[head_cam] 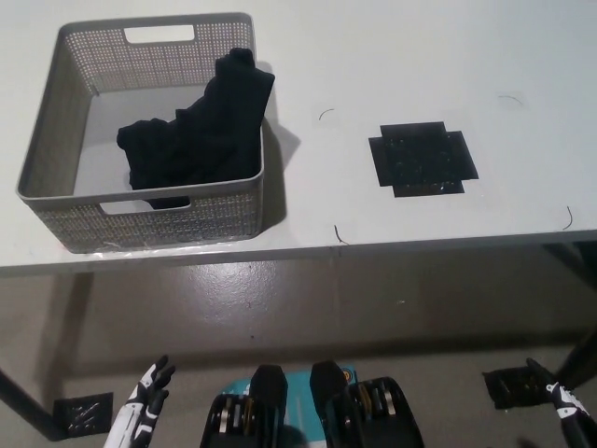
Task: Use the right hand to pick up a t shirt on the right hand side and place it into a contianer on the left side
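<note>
Black t shirt (pixel 199 131), grey perforated container (pixel 56 103)

Left robot hand (pixel 142 411) and right robot hand (pixel 566 408) hang low, empty
</note>
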Motion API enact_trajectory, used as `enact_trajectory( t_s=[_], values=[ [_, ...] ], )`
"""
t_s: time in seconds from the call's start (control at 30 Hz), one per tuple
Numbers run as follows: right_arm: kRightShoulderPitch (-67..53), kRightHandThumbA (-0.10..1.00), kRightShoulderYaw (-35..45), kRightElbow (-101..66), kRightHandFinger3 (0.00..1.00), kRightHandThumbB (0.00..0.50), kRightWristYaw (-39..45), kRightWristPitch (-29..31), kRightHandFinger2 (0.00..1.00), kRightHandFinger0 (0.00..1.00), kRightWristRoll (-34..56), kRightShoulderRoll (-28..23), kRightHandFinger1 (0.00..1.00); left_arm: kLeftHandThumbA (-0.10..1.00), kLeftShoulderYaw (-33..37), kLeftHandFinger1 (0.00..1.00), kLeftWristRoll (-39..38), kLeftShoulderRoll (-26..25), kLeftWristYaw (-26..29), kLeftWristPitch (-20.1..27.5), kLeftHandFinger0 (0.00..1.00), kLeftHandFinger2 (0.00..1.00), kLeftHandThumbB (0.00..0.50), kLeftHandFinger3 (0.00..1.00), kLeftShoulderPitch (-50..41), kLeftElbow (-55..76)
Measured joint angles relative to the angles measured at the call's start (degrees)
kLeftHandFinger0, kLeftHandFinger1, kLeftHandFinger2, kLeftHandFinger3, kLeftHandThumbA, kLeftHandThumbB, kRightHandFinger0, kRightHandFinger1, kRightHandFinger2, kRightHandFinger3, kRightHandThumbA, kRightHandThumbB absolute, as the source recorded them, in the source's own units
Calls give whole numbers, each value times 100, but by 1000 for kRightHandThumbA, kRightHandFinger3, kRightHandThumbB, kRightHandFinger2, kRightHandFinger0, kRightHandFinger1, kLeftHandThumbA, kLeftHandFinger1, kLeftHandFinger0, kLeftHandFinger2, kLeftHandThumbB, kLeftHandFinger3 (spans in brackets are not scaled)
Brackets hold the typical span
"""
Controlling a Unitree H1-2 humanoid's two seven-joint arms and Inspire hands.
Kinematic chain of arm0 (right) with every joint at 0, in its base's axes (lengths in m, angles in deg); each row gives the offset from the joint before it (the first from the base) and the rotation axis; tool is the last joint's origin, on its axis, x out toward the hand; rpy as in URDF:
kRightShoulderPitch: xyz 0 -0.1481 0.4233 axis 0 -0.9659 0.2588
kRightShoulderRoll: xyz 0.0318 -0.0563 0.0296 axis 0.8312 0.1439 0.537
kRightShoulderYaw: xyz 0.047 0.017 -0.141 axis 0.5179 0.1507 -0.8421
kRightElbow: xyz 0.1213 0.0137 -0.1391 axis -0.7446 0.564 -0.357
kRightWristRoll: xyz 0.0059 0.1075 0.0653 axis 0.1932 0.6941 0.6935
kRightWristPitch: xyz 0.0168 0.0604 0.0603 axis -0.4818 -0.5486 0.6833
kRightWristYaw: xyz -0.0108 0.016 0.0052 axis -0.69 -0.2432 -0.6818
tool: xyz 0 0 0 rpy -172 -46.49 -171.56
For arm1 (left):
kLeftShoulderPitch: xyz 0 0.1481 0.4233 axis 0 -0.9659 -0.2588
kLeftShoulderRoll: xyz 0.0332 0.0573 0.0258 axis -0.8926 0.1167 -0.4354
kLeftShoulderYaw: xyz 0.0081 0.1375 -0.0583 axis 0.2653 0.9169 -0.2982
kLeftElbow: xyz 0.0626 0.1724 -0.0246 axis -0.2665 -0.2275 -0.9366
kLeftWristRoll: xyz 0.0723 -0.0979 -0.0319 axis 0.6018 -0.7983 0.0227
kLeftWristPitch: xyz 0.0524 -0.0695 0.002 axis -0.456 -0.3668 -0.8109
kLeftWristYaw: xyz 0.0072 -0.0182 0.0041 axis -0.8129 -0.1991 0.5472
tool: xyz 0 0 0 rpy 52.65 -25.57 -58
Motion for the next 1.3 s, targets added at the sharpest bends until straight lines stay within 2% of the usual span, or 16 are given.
enact_trajectory(
  t_s=[0.1, 0.13, 0.17, 0.2, 0.4, 0.57, 0.63, 0.8, 0.93, 1.13, 1.23, 1.3],
  values=[
    [20, 1000, 1, 10, 1000, 228, 91, 0, 1000, 1000, 131, 13, 1000, 967, 0, 1000, -67, 1, -3, 9, 1000, 1000, 249, 1000, -11, 0],
    [25, 1000, 1, 10, 1000, 228, 110, 1, 1000, 1000, 174, 16, 1000, 982, 0, 1000, -89, 3, -3, 10, 1000, 1000, 282, 1000, -15, 0],
    [29, 1000, 1, 11, 1000, 228, 133, 3, 1000, 1000, 201, 16, 1000, 984, 1, 1000, -110, 5, -4, 12, 1000, 1000, 284, 1000, -22, 0],
    [34, 1000, 1, 12, 1000, 242, 166, 5, 1000, 1000, 239, 16, 1000, 988, 2, 1000, -137, 8, -4, 12, 1000, 1000, 272, 1000, -33, 0],
    [88, 1000, 0, 34, 1000, 257, 284, 8, 1000, 1000, 353, 24, 1000, 981, 3, 1000, -230, 11, -14, 11, 1000, 1000, 280, 1000, -51, 1],
    [113, 1000, 0, 14, 1000, 257, 373, 7, 1000, 1000, 412, 51, 1000, 981, 4, 1000, -244, 11, -13, 12, 1000, 1000, 285, 1000, -51, 2],
    [112, 1000, 0, 10, 1000, 269, 399, 7, 1000, 1000, 424, 56, 1000, 979, 4, 1000, -245, 11, -13, 12, 1000, 1000, 270, 1000, -51, 2],
    [113, 1000, 1, 7, 1000, 263, 451, 7, 1000, 1000, 444, 81, 1000, 999, 8, 1000, -256, 9, -21, 12, 1000, 1000, 281, 1000, -52, 2],
    [113, 1000, 0, 5, 1000, 277, 495, 5, 1000, 1000, 458, 84, 1000, 1000, 7, 1000, -229, 8, -17, 14, 1000, 1000, 288, 1000, -52, 2],
    [113, 1000, 4, -3, 1000, 241, 573, 1, 1000, 1000, 493, 85, 1000, 1000, 6, 1000, -153, 8, -7, 14, 1000, 995, 283, 1000, -53, 1],
    [113, 1000, 5, -5, 1000, 257, 595, 1, 1000, 1000, 503, 89, 1000, 1000, 6, 1000, -154, 8, -7, 11, 1000, 1000, 282, 1000, -53, 2],
    [113, 1000, 5, -7, 1000, 264, 609, 0, 1000, 1000, 508, 92, 1000, 1000, 4, 1000, -156, 8, -6, 5, 1000, 989, 302, 1000, -54, 7]
  ],
)
